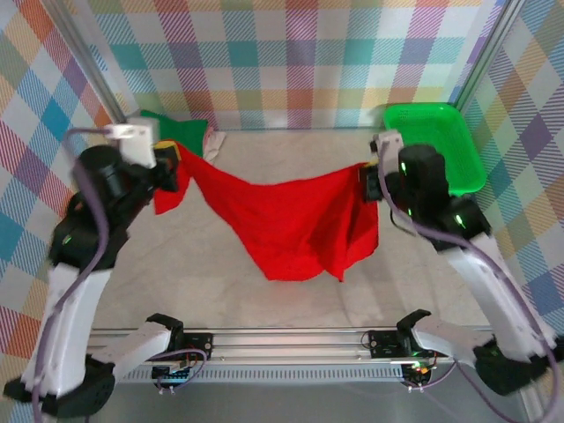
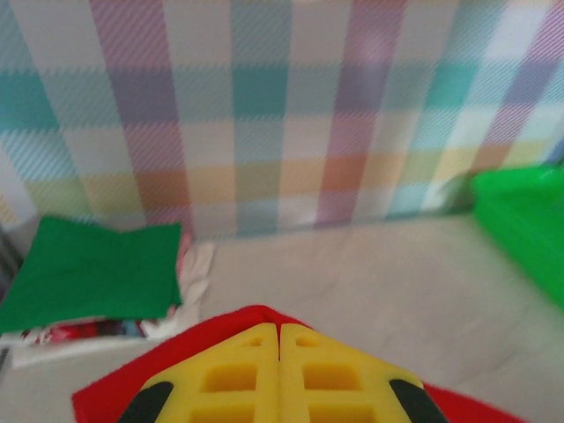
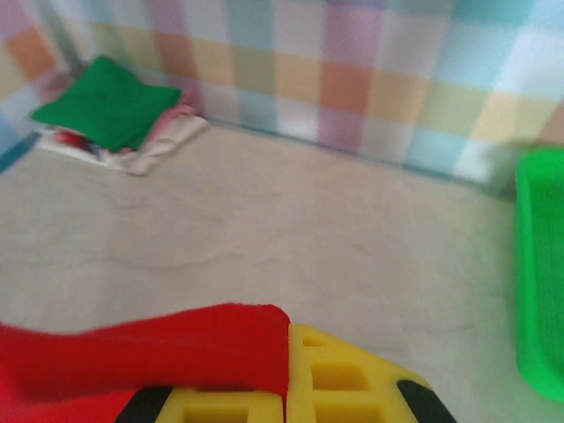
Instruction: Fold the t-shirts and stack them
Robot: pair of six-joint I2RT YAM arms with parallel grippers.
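1. Top external view: holds the red t-shirt [image 1: 291, 220] in the air above the middle of the table [image 1: 176, 264], with the left gripper [image 1: 169, 172] clamped on one upper corner and the right gripper [image 1: 368, 183] clamped on the other. Hangs between them in a sagging V, lowest tip towards the near edge. Both arms raised, elbows bent, wrists turned towards each other. At the far left corner, a folded pile [image 1: 207, 139] topped by the dark green t-shirt [image 1: 176, 123]; at the far right corner, the green basket [image 1: 436, 141].
2. Left wrist view: yellow fingers [image 2: 238, 379] pressed together, red cloth pinched beneath them.
3. Right wrist view: fingers likewise together, red cloth lying over the left one.
4. Probably the spreading step, before any fold. Next calls for lowering both corners evenly and laying the cloth flat, without bunching.
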